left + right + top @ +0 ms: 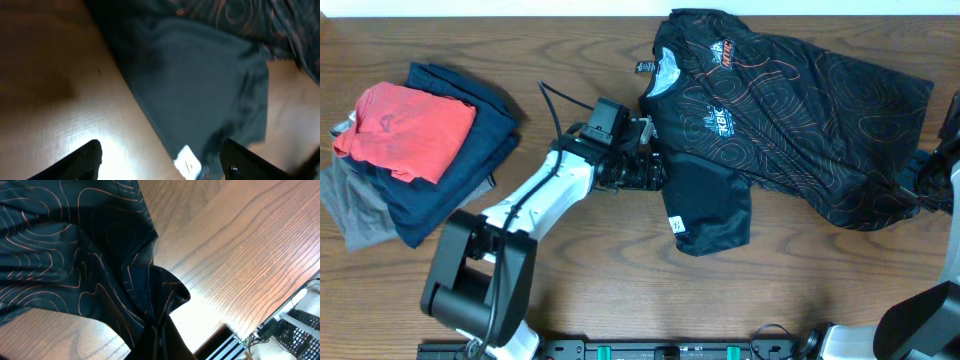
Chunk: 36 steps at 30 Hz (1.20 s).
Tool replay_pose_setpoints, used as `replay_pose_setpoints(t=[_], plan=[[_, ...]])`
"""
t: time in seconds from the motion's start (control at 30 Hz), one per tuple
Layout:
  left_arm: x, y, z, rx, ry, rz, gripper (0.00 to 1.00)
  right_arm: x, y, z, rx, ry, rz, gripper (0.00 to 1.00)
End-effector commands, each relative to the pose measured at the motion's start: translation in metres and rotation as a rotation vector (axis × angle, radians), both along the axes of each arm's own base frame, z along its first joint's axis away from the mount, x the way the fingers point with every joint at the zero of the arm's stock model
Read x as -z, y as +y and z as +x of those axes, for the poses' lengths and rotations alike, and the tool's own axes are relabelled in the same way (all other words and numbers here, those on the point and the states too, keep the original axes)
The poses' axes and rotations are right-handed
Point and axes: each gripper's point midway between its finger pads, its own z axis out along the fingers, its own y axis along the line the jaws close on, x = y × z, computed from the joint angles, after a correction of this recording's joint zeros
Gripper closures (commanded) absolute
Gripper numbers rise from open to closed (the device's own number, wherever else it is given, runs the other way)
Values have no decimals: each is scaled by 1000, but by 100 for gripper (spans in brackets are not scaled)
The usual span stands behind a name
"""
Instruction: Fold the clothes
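Jersey [790, 110] spread on table [620, 290] right half, sleeve [710, 205] flipped in. L gripper [160, 155] jaws apart over sleeve edge. R gripper [159, 340] clamped on jersey's right edge. Rec: R tensions cloth, L regrips flat, w/o bunching.

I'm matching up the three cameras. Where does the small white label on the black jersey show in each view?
Overhead: label at the lower left corner of the jersey.
Left wrist: bottom centre, on the cloth's edge.
Right wrist: not in it.
Shared landmark: the jersey's orange contour lines, in all three.
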Motion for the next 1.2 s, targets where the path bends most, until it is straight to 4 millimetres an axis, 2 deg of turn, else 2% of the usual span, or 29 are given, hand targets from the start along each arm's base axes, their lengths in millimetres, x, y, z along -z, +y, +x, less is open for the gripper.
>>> replay_pose_setpoints(t=[0.0, 0.27, 0.53, 0.6, 0.67, 0.73, 0.8, 0.83, 0.97, 1.07, 1.17], plan=[[21, -2, 5, -44, 30, 20, 23, 0, -5, -3, 25, 6, -11, 99], [58, -25, 8, 4, 21, 16, 23, 1, -2, -1, 22, -1, 3, 99], [86, -56, -8, 49, 46, 16, 24, 1, -3, -1, 22, -4, 2, 99], [92, -58, -11, 54, 40, 41, 34, 1, -3, -1, 22, -4, 2, 99], [93, -61, -10, 56, 18, 52, 54, 1, -2, 0, 21, -7, 8, 99], [90, -64, -6, 58, -3, 41, 65, 1, -2, 0, 21, -7, 8, 99], [88, -66, -2, 56, -18, 32, 81, 1, -2, 0, 21, -7, 8, 99], [87, -65, 0, 52, -20, 31, 93, 1, -2, 0, 22, -7, 8, 99], [79, -53, 6, 23, -12, 38, 94, 1, -2, 1, 21, -11, 6, 99], [66, -21, 10, -37, 10, 95, 94, 1, -2, 1, 22, -10, 6, 99], [38, 17, 11, -83, 19, 138, 94, 1, -2, 0, 22, -6, 8, 99]])
